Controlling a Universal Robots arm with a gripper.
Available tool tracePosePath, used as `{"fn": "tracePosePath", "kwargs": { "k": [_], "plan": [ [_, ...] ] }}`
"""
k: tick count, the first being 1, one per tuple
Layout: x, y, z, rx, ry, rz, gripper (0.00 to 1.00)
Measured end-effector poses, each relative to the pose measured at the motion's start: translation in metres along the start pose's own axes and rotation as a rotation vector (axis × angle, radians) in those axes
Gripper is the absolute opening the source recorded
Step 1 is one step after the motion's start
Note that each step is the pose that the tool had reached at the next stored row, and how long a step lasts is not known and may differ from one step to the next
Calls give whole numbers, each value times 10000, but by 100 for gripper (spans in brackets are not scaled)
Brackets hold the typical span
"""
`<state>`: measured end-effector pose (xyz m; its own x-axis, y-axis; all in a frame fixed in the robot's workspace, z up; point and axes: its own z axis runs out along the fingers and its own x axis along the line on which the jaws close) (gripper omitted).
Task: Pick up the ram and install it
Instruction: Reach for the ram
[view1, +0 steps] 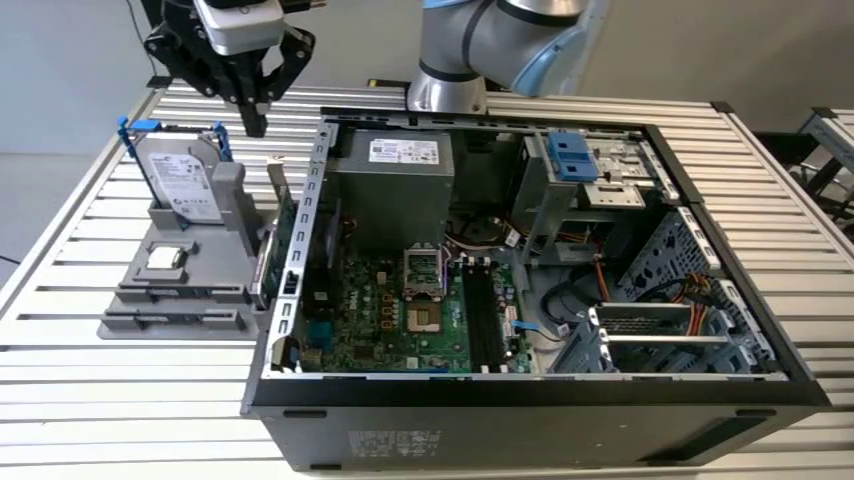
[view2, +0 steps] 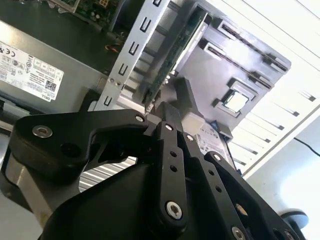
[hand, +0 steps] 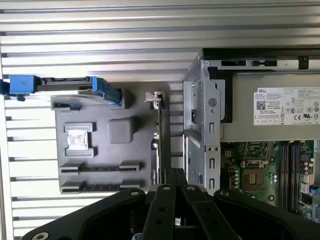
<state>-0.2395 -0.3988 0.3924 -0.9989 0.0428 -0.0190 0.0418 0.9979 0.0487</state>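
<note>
Well, the ram (hand: 159, 137) stands on edge in the grey holder (hand: 107, 150), centre of the first wrist view, beside the computer case (hand: 200, 125). The gripper (view1: 254, 122) hovers above (empty, fingers (hand: 167, 177) pressed together): approach stage, I'd say; a grasp needs them spread astride that thin edge.

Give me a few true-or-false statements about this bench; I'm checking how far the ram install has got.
1. The ram is already seated on the motherboard. False: the ram stands on edge in the grey holder, beside the case.
2. The tool hangs above the holder, outside the case. True.
3. The hard drive stands upright in the holder. True.
4. The tool grips the processor chip. False: the processor chip lies on the holder, and the tool holds nothing.
</note>
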Motion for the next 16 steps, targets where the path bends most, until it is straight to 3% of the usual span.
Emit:
{"fn": "tracePosePath", "kwargs": {
  "k": [16],
  "plan": [
    [526, -22, -10, -3, 7, -140, 0]
  ]
}}
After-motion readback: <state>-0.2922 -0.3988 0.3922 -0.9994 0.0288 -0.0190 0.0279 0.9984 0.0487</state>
